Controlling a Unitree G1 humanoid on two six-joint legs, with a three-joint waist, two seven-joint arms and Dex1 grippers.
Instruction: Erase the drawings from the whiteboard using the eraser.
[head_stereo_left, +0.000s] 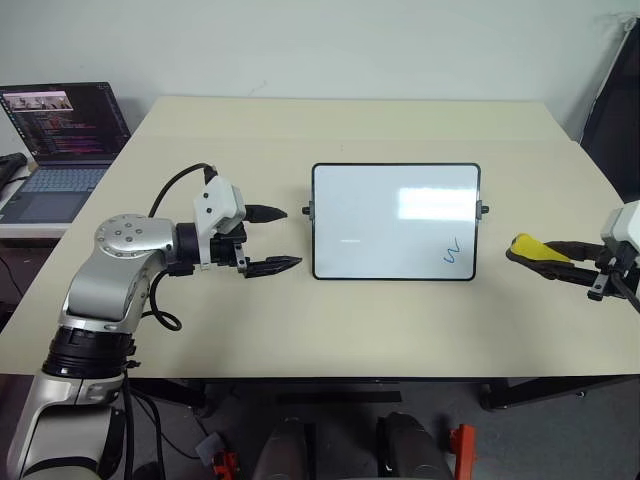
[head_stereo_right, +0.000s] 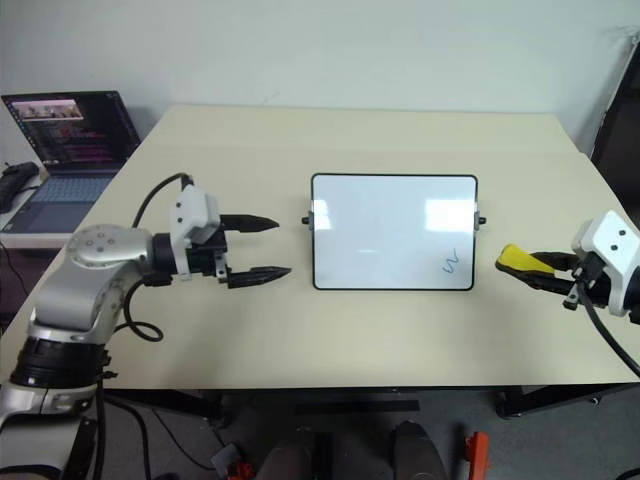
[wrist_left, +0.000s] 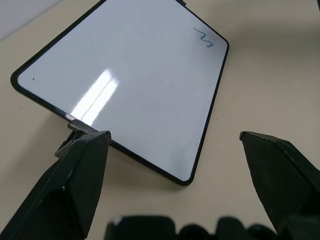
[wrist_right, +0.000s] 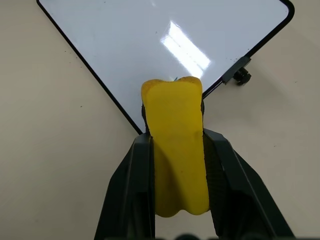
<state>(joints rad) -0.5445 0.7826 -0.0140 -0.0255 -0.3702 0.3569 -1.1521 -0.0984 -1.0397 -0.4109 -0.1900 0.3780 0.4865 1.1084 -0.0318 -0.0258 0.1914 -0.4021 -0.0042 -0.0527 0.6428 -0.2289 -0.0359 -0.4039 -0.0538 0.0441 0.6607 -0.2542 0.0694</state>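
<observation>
The right gripper (head_stereo_left: 560, 262), clamped on the eraser (head_stereo_left: 530, 247), hung just off the whiteboard's (head_stereo_left: 395, 222) right edge, nearest the lone blue scribble (head_stereo_left: 453, 254) in the board's near-right corner, while the left gripper (head_stereo_left: 272, 239) gaped empty beside its left edge.

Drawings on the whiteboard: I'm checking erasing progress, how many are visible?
1: a blue squiggle near the whiteboard's right front corner. Glare patches could hide faint traces.
</observation>
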